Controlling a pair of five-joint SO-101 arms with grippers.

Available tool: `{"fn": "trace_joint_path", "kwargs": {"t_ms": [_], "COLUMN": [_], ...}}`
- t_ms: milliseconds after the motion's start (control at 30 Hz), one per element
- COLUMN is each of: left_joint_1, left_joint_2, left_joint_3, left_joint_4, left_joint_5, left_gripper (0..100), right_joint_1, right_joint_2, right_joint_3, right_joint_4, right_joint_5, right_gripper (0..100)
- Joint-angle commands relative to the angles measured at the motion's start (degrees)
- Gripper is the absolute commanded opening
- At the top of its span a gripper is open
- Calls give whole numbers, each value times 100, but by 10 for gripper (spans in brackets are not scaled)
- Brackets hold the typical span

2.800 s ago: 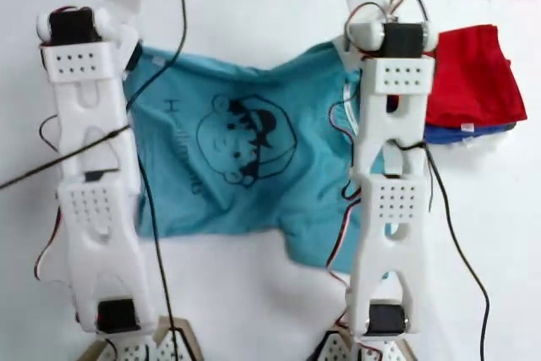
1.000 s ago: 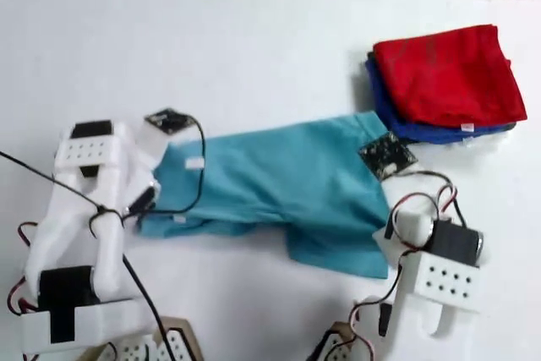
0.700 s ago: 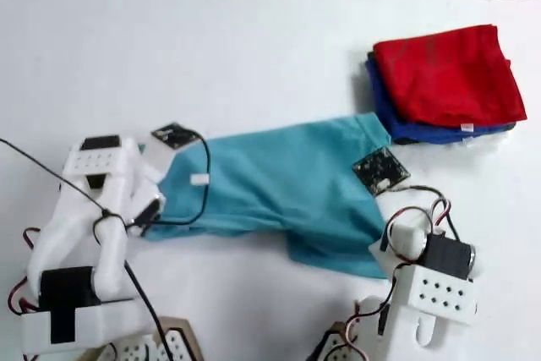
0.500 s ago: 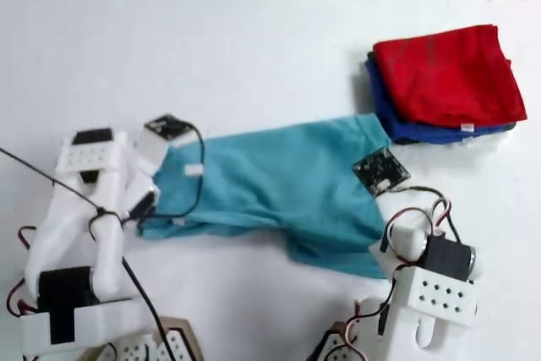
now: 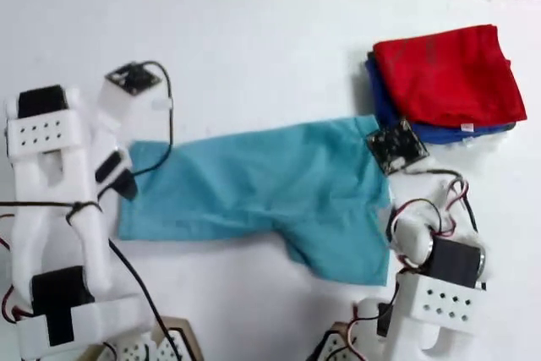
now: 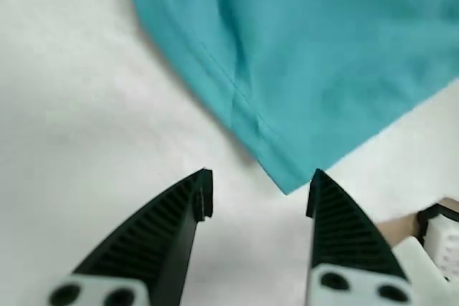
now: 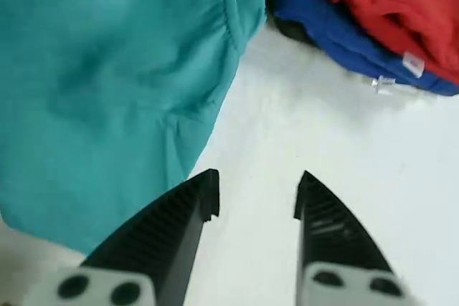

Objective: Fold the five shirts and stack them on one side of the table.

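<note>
Teal shirt lies folded in a long band across the middle of the table, toward its front edge. My left pincer hangs spread just off the shirt's left corner. My right pincer, also spread, hangs beside its right end, near the red shirt stacked on the blue shirt by the right edge.

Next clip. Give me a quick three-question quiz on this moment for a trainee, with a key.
1. True or false: the red shirt lies on top of the blue shirt.
2. The teal shirt is: A) gripped by one arm; B) gripped by both arms; C) lying free on the table.
3. Are the right arm's jaws open or shut?
Key: 1 true; 2 C; 3 open.
</note>
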Motion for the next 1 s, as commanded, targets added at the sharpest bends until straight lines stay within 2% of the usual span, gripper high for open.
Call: {"fn": "trace_joint_path", "kwargs": {"t_ms": [0, 33, 100, 167, 233, 400, 667, 967], "left_joint_1": [229, 378, 695, 985, 1143, 1160, 870, -220], "left_joint_2": [-123, -70, 176, 563, 1055, 2435, 4158, 5284], "left_joint_3": [-277, -242, -198, -233, -303, -971, -2396, -3749], "left_joint_4": [-413, -659, -1090, -1512, -2013, -2637, -2321, -1758], "left_joint_5": [413, 686, 1081, 1354, 1741, 2171, 2365, 2338], "left_gripper": [96, 11, 54, 18, 26, 25, 25, 25], "right_joint_1": [-760, -1007, -1332, -1420, -1420, -1429, -1341, -743], "right_joint_2": [251, 462, 1112, 1938, 2897, 5121, 7407, 8215], "right_joint_3": [-264, -264, -273, -396, -730, -2066, -3297, -4167], "right_joint_4": [-813, -1068, -1648, -2211, -2571, -2615, -2633, -2615], "right_joint_5": [-677, -826, -1064, -1240, -1363, -1389, -1380, -1345], "right_gripper": [12, 17, 19, 21, 20, 19, 19, 19]}}
